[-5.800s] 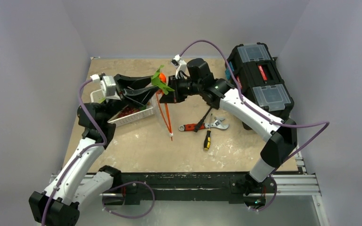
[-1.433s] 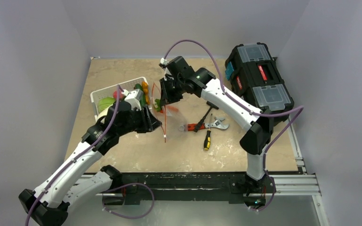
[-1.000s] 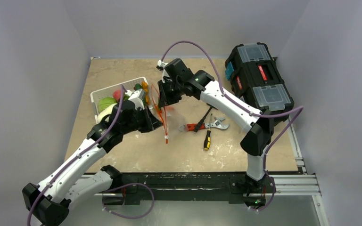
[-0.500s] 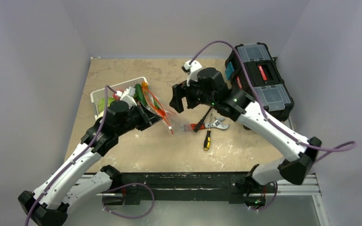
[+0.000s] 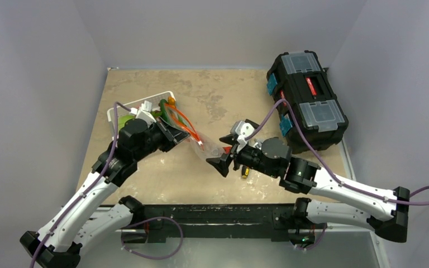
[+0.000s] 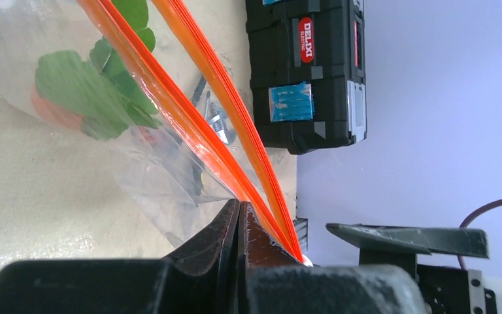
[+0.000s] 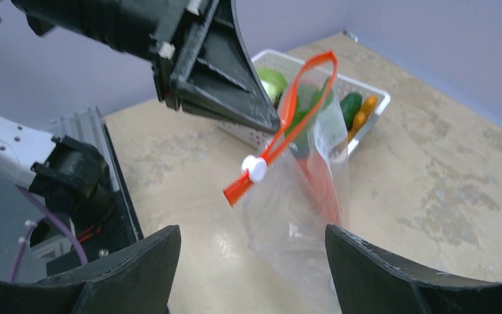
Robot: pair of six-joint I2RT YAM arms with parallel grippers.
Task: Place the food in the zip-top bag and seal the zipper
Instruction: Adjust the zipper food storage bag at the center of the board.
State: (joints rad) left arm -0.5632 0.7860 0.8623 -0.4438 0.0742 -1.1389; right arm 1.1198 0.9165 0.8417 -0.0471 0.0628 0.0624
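Observation:
The clear zip-top bag (image 5: 205,147) hangs tilted from my left gripper (image 5: 173,132), which is shut on its mouth edge beside the red-orange zipper (image 6: 189,124). The mouth gapes, the two strips standing apart (image 7: 301,98), with a white slider (image 7: 257,168) near one end. Inside the bag lies an orange carrot with green leaves (image 6: 72,98). My right gripper (image 5: 223,152) is open and holds nothing, well above the table, just right of the bag and facing it (image 7: 307,203). More food stays in the white basket (image 7: 369,88): a green cucumber (image 7: 351,103), an orange piece (image 7: 365,112) and a green cabbage (image 7: 271,82).
A black toolbox (image 5: 307,100) stands at the back right. A yellow-handled screwdriver (image 5: 245,171) peeks out under the right arm. The basket (image 5: 116,114) sits behind the left gripper at the left. The metal rail (image 5: 229,215) runs along the near edge.
My right gripper has opened, left the bag's mouth and pulled back toward the near side. The left gripper has come down and shut on the edge of the bag's mouth.

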